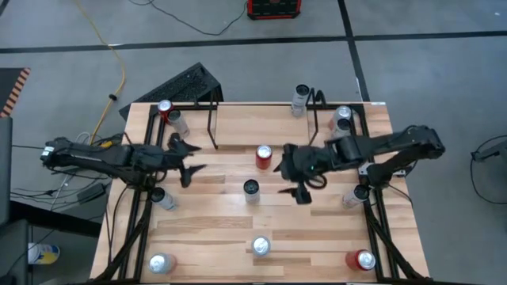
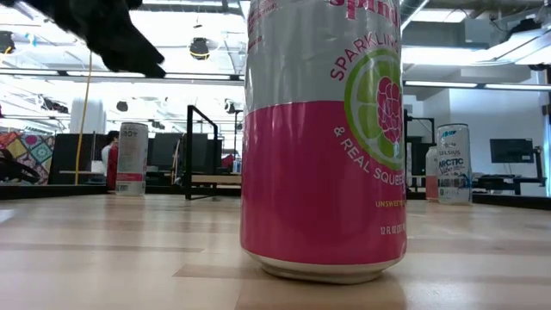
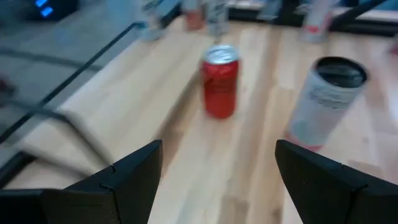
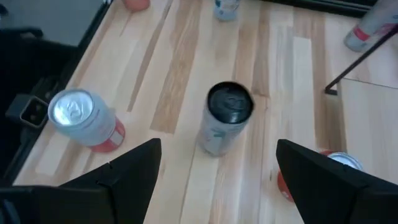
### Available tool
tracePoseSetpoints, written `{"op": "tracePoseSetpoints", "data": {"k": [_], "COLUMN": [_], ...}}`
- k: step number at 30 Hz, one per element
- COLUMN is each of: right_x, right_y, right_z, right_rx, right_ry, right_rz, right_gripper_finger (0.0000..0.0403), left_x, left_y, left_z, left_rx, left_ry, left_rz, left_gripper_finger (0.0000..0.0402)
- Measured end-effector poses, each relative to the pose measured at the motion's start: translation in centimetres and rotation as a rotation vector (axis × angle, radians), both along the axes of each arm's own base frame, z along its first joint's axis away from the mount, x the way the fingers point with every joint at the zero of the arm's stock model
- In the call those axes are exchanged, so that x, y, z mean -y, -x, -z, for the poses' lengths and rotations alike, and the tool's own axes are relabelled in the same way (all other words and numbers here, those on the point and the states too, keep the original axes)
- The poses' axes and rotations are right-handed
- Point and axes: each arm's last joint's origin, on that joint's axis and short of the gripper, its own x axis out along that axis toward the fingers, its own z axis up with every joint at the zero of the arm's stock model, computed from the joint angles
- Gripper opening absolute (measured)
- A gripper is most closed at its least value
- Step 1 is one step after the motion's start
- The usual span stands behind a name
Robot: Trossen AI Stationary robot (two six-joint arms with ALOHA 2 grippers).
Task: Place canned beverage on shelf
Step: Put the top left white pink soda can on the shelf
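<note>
A red can and a black-topped can stand upright on the wooden table's middle. My left gripper hovers open to their left, facing the red can. My right gripper hovers open just right of them, above the black-topped can. Neither gripper touches a can. The shelf, thin black rod uprights around a light wood board, stands at the table's far edge.
Other cans stand around the table: two at the shelf's far left, one at far centre, two at far right, and a pink can at the near edge. Black rails run along both sides.
</note>
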Motion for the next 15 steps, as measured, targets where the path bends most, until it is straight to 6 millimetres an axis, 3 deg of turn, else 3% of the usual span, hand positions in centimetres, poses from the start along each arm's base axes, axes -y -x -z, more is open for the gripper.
{"op": "tracePoseSetpoints", "data": {"k": [7, 11, 15], "right_x": [-1.0, -0.8, -0.4], "right_y": [0.2, 0.2, 0.1], "right_z": [-0.1, -0.1, -0.1], "right_rx": [0.01, 0.015, 0.016], "right_ry": [0.031, 0.063, 0.091], "right_rz": [-0.017, -0.039, -0.055], "right_gripper_finger": [0.0344, 0.0344, 0.0344], "left_x": [-2.2, -4.7, -8.3], "left_y": [1.4, 1.4, 1.2], "left_z": [-5.0, -6.5, -7.0], "left_rx": [-0.077, -0.151, -0.279], "left_ry": [-0.052, -0.05, 0.065], "left_rz": [-0.383, -0.566, -0.645], "left_gripper_finger": [0.0297, 0.0297, 0.0297]}}
